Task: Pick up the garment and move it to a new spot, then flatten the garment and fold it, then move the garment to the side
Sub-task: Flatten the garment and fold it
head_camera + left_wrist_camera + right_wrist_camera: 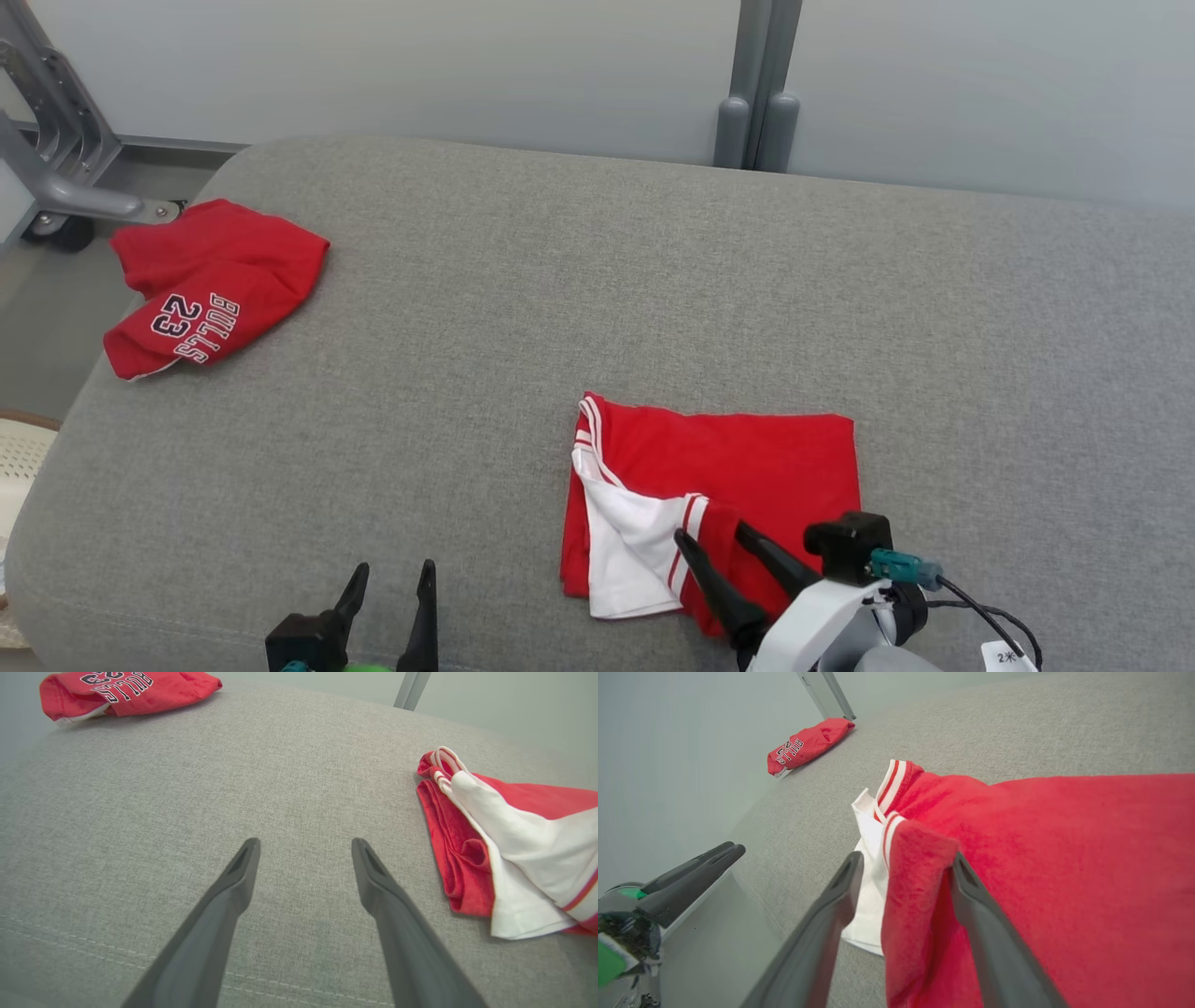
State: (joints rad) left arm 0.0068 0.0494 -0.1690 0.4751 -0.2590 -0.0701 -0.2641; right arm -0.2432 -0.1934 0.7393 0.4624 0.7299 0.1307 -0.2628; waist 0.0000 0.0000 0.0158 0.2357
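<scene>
A folded red-and-white garment (747, 467) is lying on the near right part of a broad grey cushion (560, 280), its white panel and striped trim turned towards the robot's left. The right gripper (709, 530) is reaching in over the garment's near edge with its jaws spread wide. In the right wrist view, the right gripper (906, 856) is straddling a raised fold of the garment (1064, 858). One finger is touching the red cloth and the other is standing clear of it, in front of the white panel, so nothing is being pinched.

The left gripper (394, 566) is sitting at the near left edge of the cushion, well apart from the garment, with its jaws also released and holding nothing. In the left wrist view, the left gripper (305, 842) is pointing across bare grey fabric, with the garment (467, 826) lying off to that view's right. The left gripper (734, 847) is also showing at the left of the right wrist view.

A second red shirt (215, 280), printed with white lettering and the number 23, is lying bunched at the cushion's far left corner, beside a grey metal frame (56, 140). A pale wall (467, 65) and a grey post (758, 93) are standing behind the cushion.
</scene>
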